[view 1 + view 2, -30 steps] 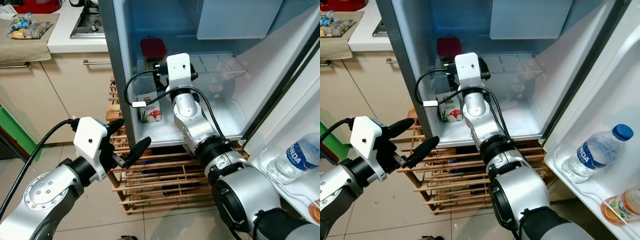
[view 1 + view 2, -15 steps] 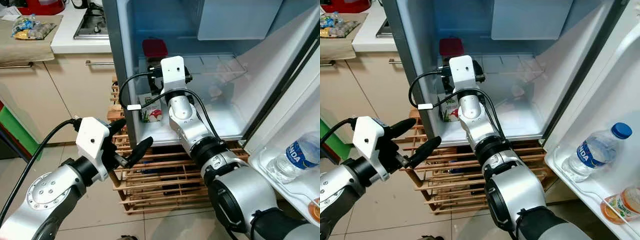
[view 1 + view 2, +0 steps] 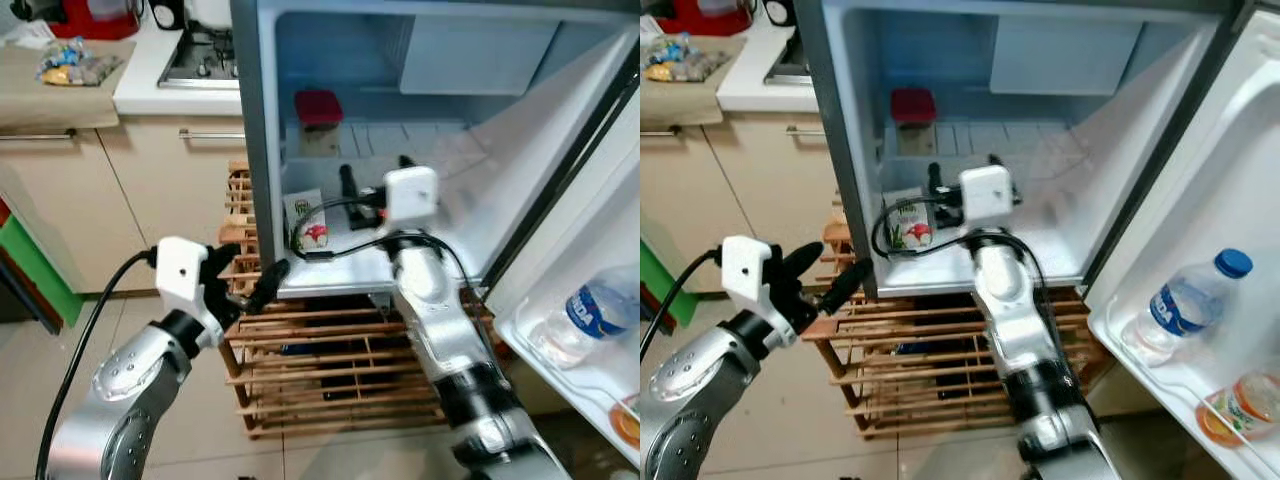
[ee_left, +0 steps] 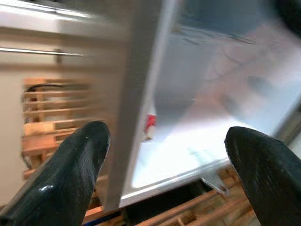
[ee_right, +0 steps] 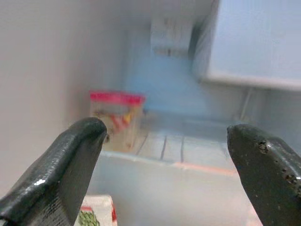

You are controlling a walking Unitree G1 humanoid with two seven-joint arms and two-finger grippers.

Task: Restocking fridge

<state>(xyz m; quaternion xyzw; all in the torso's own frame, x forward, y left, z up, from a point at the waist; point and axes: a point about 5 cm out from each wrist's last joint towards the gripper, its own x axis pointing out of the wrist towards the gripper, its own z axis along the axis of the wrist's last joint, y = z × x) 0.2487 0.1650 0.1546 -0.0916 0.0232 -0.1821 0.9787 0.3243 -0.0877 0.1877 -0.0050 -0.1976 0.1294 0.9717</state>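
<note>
Inside the fridge (image 3: 480,215), the right gripper (image 3: 372,172) (fingers spread wide, empty) hovers to the right of the upright carton (image 3: 306,221); left gripper (image 3: 255,277) empty too.

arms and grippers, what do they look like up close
Both arms are silver metal with round jointed segments. Each wrist carries a white block-shaped housing fed by a looping black cable. The left gripper and right gripper each end in two long, rounded black fingers.

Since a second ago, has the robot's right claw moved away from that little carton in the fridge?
Yes. The right gripper has pulled off the carton and now sits open to its right, toward the fridge's middle.
</note>
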